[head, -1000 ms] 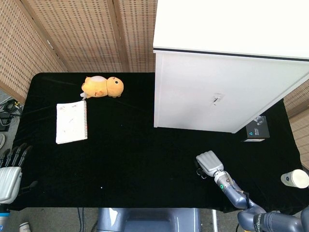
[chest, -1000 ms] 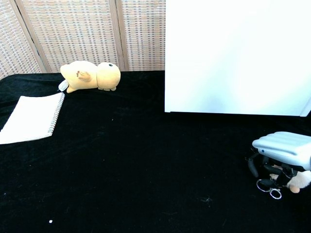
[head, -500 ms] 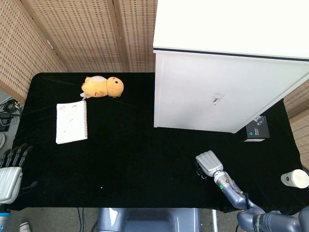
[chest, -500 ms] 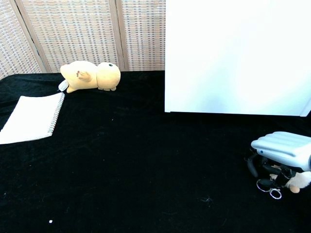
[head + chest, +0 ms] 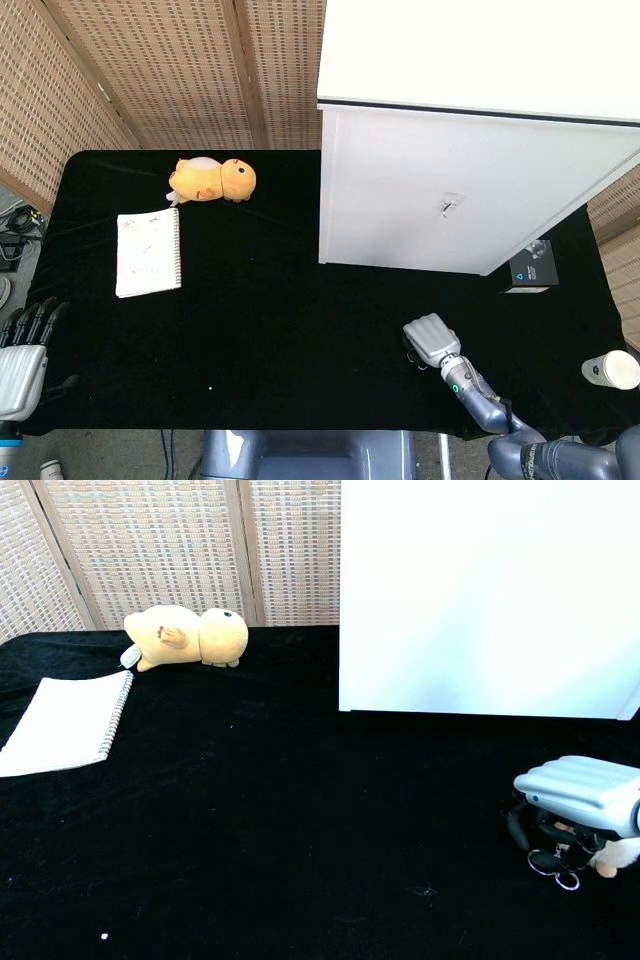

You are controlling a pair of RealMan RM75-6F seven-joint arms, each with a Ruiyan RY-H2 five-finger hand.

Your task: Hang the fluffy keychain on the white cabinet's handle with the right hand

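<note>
The fluffy keychain [image 5: 622, 854] lies on the black table at the near right, its pale tuft and metal ring [image 5: 566, 882] showing under my right hand [image 5: 578, 798]. That hand's fingers curl down around the keychain, close to the tabletop. In the head view the right hand [image 5: 432, 340] covers the keychain almost fully. The white cabinet [image 5: 470, 190] stands behind it, with its small handle [image 5: 447, 206] on the front door. My left hand [image 5: 22, 358] hovers at the table's near left edge, fingers apart and holding nothing.
An orange plush toy [image 5: 213, 180] and a spiral notebook [image 5: 148, 252] lie at the far left. A black box [image 5: 529, 268] sits beside the cabinet's right corner, and a white cup [image 5: 611, 370] stands at the right edge. Woven screens stand behind the table.
My right hand has barely moved over the keychain. The left hand has stayed put.
</note>
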